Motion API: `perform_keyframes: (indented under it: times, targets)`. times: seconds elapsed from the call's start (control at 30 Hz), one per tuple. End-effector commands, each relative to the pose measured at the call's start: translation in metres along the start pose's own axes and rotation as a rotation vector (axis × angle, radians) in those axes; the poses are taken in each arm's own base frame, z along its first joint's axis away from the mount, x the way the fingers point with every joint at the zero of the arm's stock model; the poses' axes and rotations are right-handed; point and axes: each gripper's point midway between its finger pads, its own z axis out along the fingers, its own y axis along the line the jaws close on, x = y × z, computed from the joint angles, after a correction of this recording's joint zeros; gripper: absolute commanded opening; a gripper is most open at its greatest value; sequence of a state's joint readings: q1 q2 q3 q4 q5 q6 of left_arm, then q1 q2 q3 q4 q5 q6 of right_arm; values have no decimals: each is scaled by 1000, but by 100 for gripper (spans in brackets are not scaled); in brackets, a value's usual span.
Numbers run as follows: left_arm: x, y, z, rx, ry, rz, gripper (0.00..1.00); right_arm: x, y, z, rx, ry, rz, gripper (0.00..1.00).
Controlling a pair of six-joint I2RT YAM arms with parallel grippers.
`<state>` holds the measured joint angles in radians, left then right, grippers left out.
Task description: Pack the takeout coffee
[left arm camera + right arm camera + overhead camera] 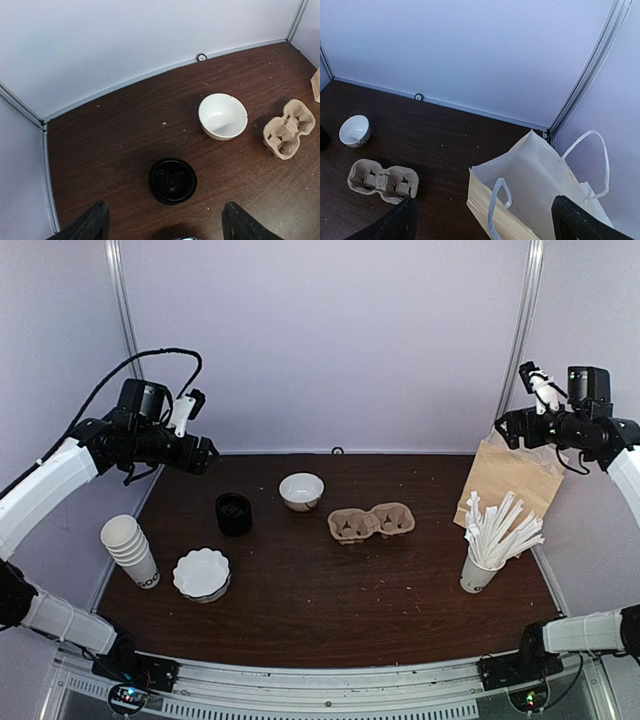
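A single white bowl stands open, without a lid, at the back middle of the table. It also shows in the left wrist view [222, 116] and in the right wrist view [355, 131]. A black round lid [233, 513] lies to its left, and in the left wrist view [172, 180] it sits just ahead of the fingers. My left gripper [203, 455] hangs high above the lid, open and empty [167, 227]. My right gripper [508, 428] is open and empty, high over the open paper bag [540, 185].
A cardboard two-cup carrier [371, 522] lies right of the bowl. The tan paper bag [510, 478] stands at the back right. A cup full of white wrapped sticks [490, 550] stands front right. A nested cup stack [130, 550] and a white scalloped stack [201, 573] sit front left.
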<state>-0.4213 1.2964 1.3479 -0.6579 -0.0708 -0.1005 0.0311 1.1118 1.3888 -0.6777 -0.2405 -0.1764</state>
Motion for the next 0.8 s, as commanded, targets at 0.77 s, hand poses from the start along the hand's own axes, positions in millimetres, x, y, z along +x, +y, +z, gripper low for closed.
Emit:
perform_keyframes:
  times: [0.77]
  targets:
    - [-11, -72, 7, 441, -150, -19, 84, 81, -47, 52, 0, 517, -270, 78]
